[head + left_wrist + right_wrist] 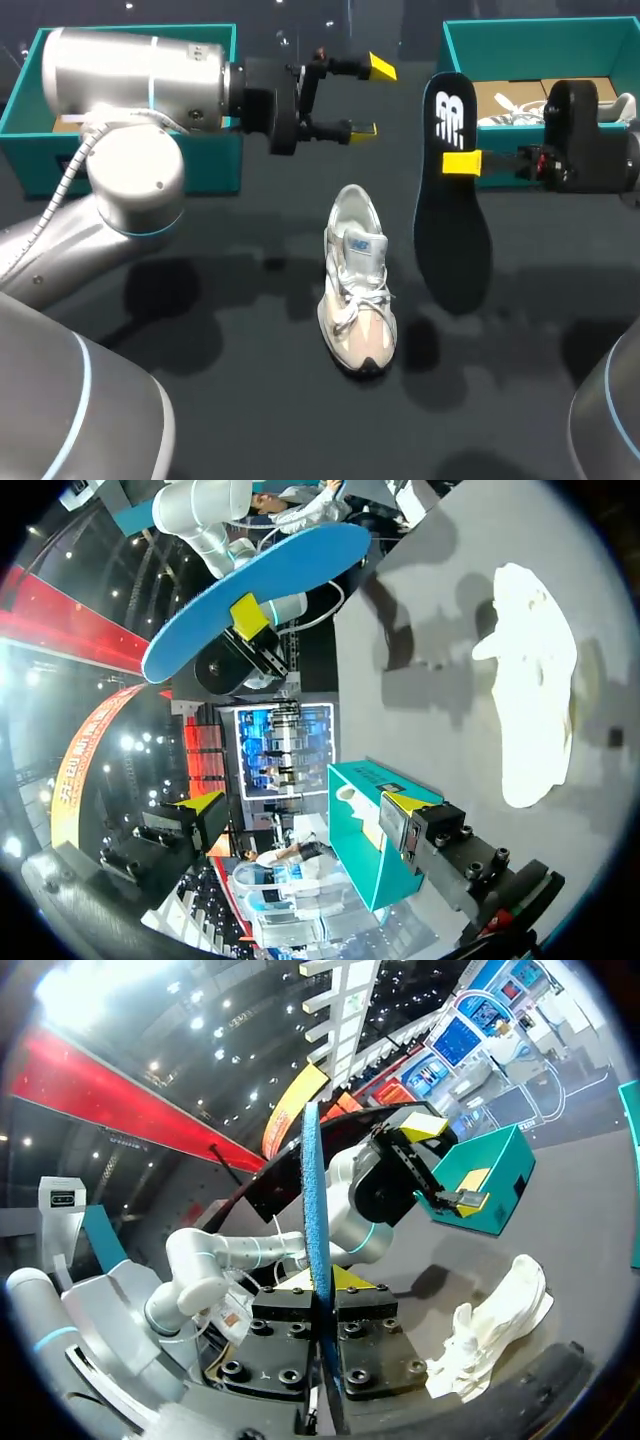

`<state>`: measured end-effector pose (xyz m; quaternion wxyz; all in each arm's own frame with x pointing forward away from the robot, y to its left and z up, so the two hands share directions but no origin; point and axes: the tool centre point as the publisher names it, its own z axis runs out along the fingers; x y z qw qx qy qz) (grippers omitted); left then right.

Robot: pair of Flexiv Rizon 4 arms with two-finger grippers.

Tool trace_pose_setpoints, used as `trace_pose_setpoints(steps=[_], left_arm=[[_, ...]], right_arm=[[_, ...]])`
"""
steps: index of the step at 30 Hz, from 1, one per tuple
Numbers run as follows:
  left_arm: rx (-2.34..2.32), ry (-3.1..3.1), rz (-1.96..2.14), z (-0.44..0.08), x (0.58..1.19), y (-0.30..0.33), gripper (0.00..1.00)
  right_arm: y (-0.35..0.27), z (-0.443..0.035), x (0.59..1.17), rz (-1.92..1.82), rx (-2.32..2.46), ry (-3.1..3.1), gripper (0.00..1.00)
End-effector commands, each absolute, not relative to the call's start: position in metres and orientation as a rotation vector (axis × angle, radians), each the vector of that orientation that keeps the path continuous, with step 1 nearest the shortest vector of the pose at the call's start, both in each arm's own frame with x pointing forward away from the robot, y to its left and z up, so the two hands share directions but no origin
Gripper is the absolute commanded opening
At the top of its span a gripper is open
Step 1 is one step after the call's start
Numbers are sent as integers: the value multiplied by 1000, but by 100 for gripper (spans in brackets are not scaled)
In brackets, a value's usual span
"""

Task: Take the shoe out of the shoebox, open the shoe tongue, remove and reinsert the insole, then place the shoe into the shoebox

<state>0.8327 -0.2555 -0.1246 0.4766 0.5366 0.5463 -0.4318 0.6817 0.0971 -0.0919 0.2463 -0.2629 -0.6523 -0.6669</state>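
The dark table [260, 400] fills the frame. Our left arm [130, 100] comes in from the upper left, in front of the left box [215, 165], which is teal. The right box [520, 35], also teal, sits in the upper right with another shoe [510, 112] inside it. Our right arm [590, 140] enters at the right edge, in front of that box. The black insole [452, 230] hangs upright just right of centre, and our right gripper [462, 162] is clamped on its upper part. The pale shoe [358, 290] stands on the table at centre, toe toward the bottom edge, just left of the insole. Our left gripper [372, 98], above centre, has its fingers spread wide with nothing between them.
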Motion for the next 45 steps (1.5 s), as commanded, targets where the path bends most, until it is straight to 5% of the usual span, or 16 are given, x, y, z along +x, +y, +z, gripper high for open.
trace_pose_setpoints(steps=[1,16,45], left_arm=[[1309,1331,-1055,-125,832,-255,100],[1177,1332,-1132,-126,851,-251,100],[1166,1375,-1164,-132,859,-266,100]], right_arm=[[103,-104,702,-1807,-673,-1762,0],[74,-114,805,-1751,-923,-1543,0],[63,-115,851,-1584,-1172,-1370,0]])
